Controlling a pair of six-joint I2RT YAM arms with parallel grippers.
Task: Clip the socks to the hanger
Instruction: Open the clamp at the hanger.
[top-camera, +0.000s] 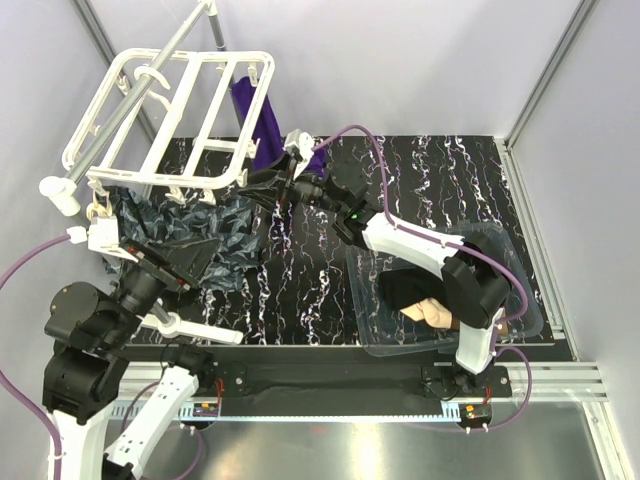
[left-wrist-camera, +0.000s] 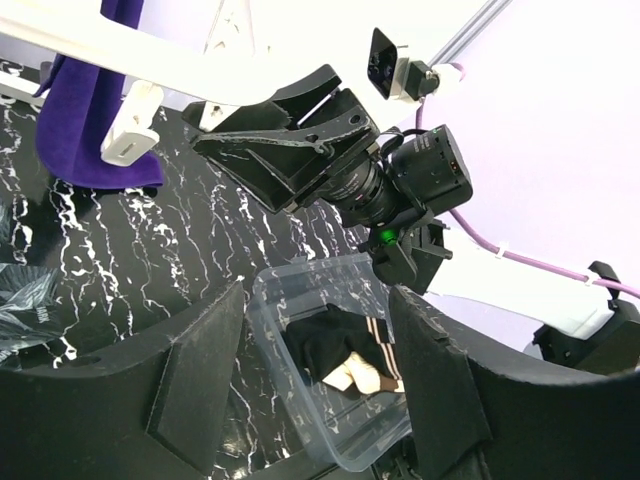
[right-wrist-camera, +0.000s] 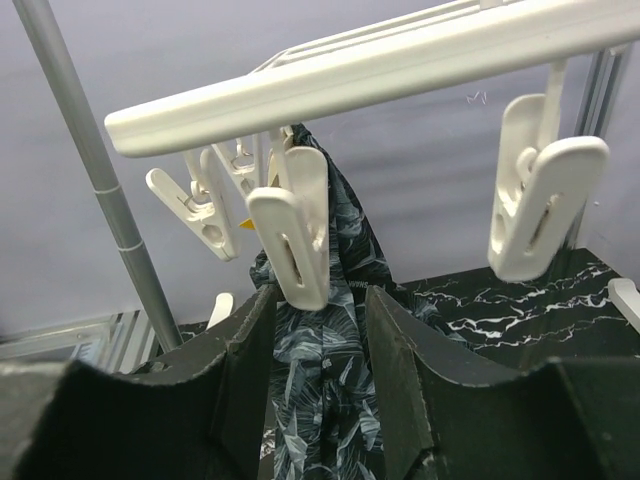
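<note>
Socks (top-camera: 405, 287), a black one touching a beige one, are lying in a clear tub (top-camera: 520, 300) at the near right corner of the worktop (top-camera: 300, 260). The left end effector (left-wrist-camera: 317, 292) is hovering by the left edge, fingers spread, gripping nothing. The right end effector (right-wrist-camera: 320, 300) is hovering just under a clip (right-wrist-camera: 295, 235), fingers spread and empty. The hanger (right-wrist-camera: 400, 68) is hanging from a pole (right-wrist-camera: 115, 205) over the far left corner, carrying a purple cloth (top-camera: 262, 125) and a patterned cloth (right-wrist-camera: 330, 330).
</note>
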